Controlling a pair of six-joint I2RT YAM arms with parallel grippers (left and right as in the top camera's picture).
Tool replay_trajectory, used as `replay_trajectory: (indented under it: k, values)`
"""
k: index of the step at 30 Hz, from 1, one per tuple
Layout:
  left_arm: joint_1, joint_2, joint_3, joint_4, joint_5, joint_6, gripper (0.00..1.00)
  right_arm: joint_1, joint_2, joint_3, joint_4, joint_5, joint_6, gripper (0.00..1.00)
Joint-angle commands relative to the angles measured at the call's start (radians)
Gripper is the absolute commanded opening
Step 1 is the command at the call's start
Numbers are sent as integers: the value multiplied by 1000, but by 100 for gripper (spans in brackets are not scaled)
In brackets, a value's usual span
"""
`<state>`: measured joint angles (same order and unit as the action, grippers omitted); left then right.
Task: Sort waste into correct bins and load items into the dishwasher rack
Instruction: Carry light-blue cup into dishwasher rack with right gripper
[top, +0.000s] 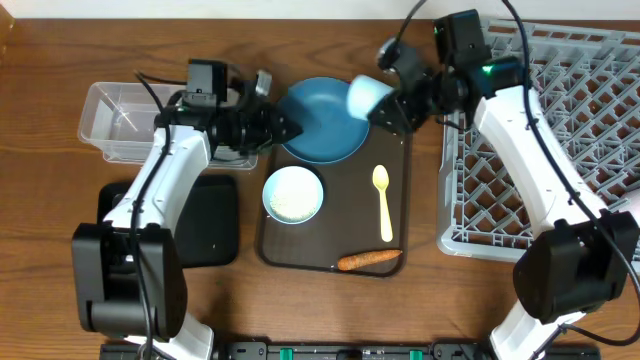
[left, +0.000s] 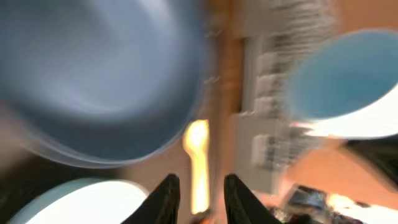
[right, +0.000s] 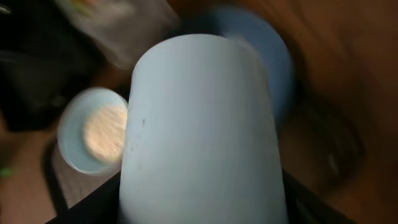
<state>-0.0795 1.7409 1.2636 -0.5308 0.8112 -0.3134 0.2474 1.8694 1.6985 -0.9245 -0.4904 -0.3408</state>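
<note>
Above the far edge of the brown serving tray (top: 350, 238), the right claw (top: 386, 108) clamps the small light-blue cup (top: 366, 95) (blurred), likely bound rightward for the dishwasher rack (top: 560, 150); the left claw (left: 198, 199), 2 fingers (left: 165, 198) apart, hovers empty.

I am getting an evenly lit, sharp overhead view; only the light-blue cup (top: 368, 95) and the claws are smearing. Both wrist views are blurring heavily: the dark blue bowl (left: 99, 74) is streaking, the cup is filling the right view unfocused.
</note>
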Motion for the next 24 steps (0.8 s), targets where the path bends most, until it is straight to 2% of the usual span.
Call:
replay_trajectory:
  k: [1,6,8,12,15,24]
  values:
    - [7,-88,6,-64,-289,146,27,-64,-60,64,-65,219,90,17]
    - [7,-205,6,-140,-503,172,28,-209,-100,169,-189,340,203,11]
    - [7,-233,6,-146,-546,172,28,-261,-100,199,-219,349,229,10]
    - [7,-256,6,-144,-556,172,29,-370,-100,206,-244,358,241,6]
    - [7,-254,5,-146,-555,171,29,-453,-100,206,-259,426,306,1]
    - [7,-254,5,-146,-555,171,30,-718,-90,228,-318,495,431,1]
